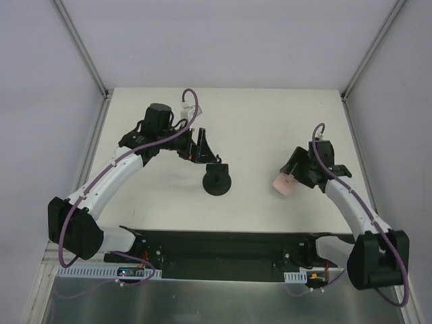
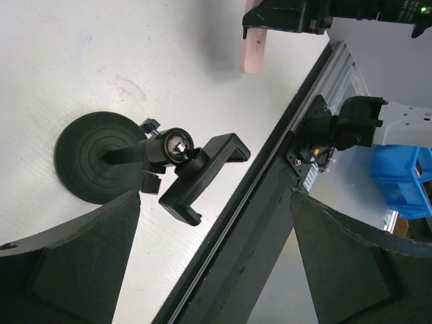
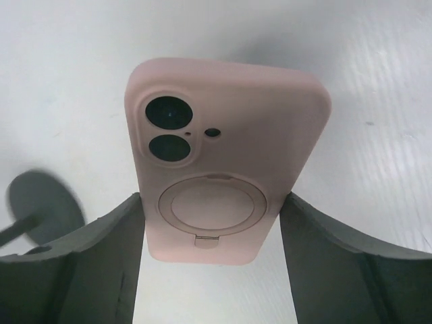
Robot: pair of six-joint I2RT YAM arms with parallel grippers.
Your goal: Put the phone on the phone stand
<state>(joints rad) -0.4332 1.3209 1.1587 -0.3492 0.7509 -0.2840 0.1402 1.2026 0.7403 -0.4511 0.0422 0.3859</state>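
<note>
The phone (image 3: 223,158) shows its pink case back with two camera lenses and a ring. My right gripper (image 3: 210,229) is shut on its two long sides and holds it above the table. In the top view the phone (image 1: 284,183) hangs at the right gripper (image 1: 300,177), right of the phone stand (image 1: 218,181). The stand has a round black disc base (image 2: 94,156) and a clamp cradle (image 2: 202,177) on a ball joint. My left gripper (image 2: 216,270) is open and empty, just behind and left of the stand (image 1: 201,150).
A black base plate (image 1: 223,253) runs along the table's near edge between the arm mounts. Grey walls enclose the white table (image 1: 270,128) at the back and on both sides. A blue bin (image 2: 405,179) sits beyond the table edge in the left wrist view.
</note>
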